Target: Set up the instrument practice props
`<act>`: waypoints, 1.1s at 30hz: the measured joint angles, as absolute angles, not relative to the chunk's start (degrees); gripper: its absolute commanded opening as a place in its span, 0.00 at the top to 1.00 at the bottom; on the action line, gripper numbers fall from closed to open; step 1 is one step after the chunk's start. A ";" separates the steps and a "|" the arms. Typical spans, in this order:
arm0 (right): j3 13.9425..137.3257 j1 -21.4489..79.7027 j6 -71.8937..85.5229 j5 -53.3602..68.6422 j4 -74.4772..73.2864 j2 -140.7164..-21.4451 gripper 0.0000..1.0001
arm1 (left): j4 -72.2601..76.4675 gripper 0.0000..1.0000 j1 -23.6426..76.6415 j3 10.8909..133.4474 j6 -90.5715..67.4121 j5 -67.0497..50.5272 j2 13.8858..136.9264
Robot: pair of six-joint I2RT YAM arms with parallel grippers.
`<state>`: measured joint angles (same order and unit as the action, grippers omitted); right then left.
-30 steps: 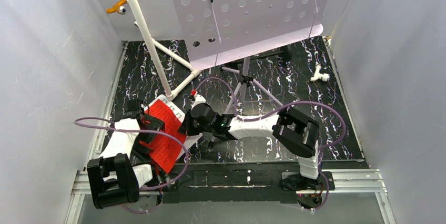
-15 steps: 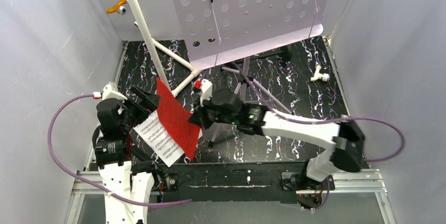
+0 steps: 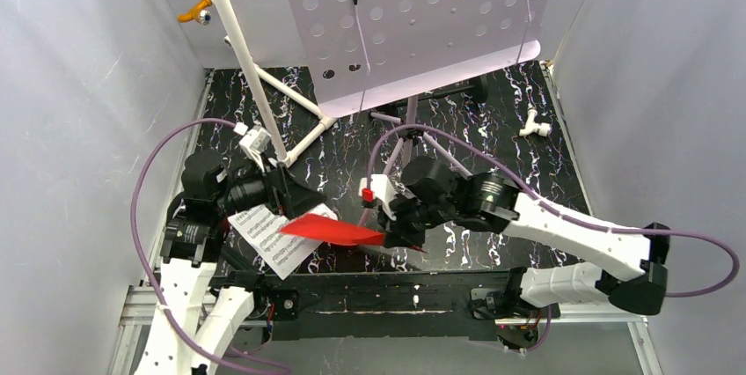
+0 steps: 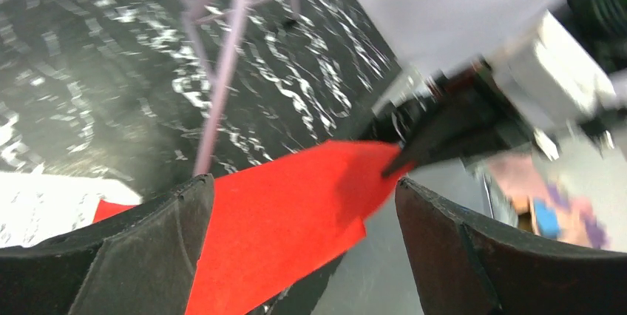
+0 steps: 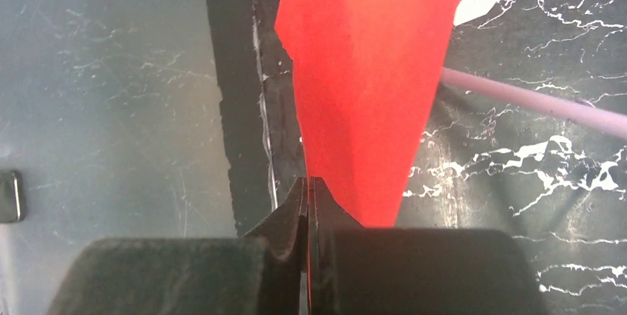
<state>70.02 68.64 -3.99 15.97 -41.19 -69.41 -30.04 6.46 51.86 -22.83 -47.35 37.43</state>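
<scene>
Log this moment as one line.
right gripper: shut on red music sheet corner | left gripper: open beside it | white music sheet: flat on table

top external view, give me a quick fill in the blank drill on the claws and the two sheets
1. The right claw is ____ on a corner of the red music sheet.
2. The left claw stands ____, gripping nothing.
3. The white music sheet lies nearer the ____ arm.

Missing words: shut; open; left
</scene>
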 measured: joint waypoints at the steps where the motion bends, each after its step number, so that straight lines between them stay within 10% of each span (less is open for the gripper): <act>1: 70.02 68.64 -4.25 16.47 -42.46 -68.07 0.99 | -29.95 0.08 7.97 52.47 -21.71 -49.08 37.06; 21: 70.74 68.64 -3.25 24.34 -47.22 -60.34 0.99 | -24.71 0.02 49.45 58.54 -14.52 -46.63 51.99; 33: 70.83 68.29 -1.34 26.17 -48.82 -57.47 0.99 | -23.14 0.45 59.88 59.11 -12.86 -38.37 57.14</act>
<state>70.83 68.29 -1.34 26.17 -48.82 -57.47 -23.14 59.88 59.11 -12.86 -38.37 57.14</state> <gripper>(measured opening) 0.029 0.610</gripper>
